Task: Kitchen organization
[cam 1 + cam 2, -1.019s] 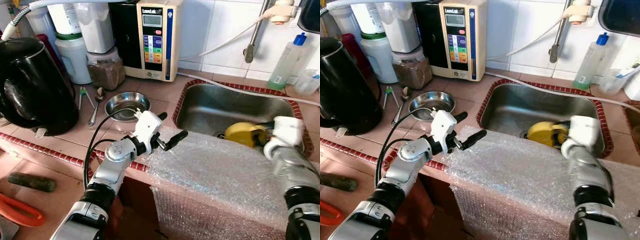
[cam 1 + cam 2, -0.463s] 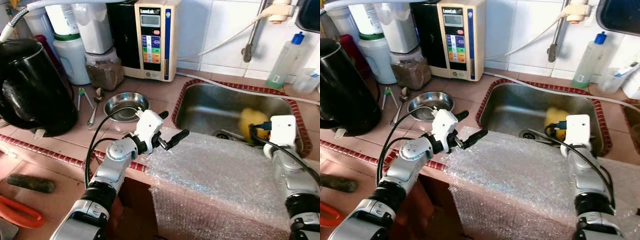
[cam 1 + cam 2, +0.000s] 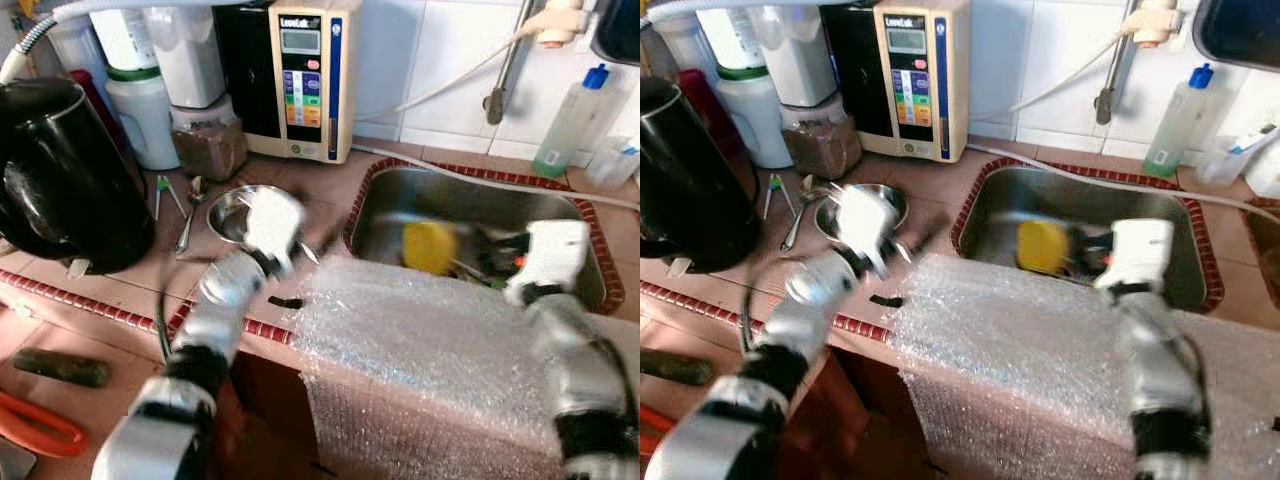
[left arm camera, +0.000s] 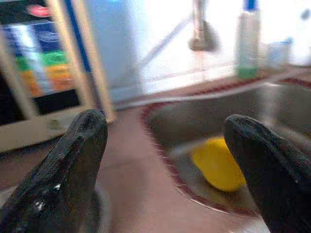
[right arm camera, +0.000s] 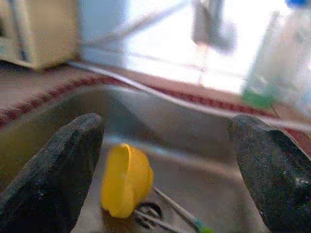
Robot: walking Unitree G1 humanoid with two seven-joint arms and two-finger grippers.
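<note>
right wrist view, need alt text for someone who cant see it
The right gripper, fingers wide open, hangs over a steel sink facing a yellow cup-like object on the sink floor beside thin utensils. Behind stand a blurred faucet and a clear bottle.

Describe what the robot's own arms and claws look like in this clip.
Both arms are silver with black joint bands and a white boxy wrist block. A black cable loops along the left arm; the right arm is built alike. The left claw and right claw each have two thick, rounded, matte black fingers.
</note>
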